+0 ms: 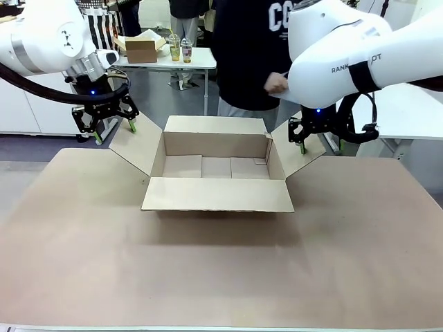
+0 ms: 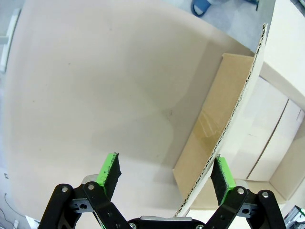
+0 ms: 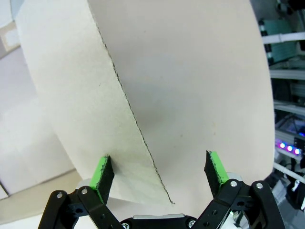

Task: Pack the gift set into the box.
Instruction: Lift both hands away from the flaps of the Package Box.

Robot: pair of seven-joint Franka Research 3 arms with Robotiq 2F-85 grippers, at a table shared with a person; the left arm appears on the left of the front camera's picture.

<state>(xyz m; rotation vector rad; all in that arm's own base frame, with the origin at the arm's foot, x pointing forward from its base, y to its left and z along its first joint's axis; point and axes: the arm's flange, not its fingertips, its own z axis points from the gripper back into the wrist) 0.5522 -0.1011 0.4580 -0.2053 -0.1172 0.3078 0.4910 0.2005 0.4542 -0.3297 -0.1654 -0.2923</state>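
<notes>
The cardboard carton [image 1: 214, 144] lies open at centre frame, long axis left-right, each side flap standing between the spread, unclamped jaws of the left gripper [image 1: 114, 131] and right gripper [image 1: 320, 144].

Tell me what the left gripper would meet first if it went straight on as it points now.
Probably the box's left flap: its corrugated edge runs between the fingers of the open left gripper. Beyond lies the table, though depth is unclear.

The person [image 1: 246, 62] at twelve o'clock is cut off above, one hand [image 1: 275, 84] half hidden behind the right arm [image 1: 346, 48]. The box [image 1: 214, 144] has a near wall that hides some floor.
</notes>
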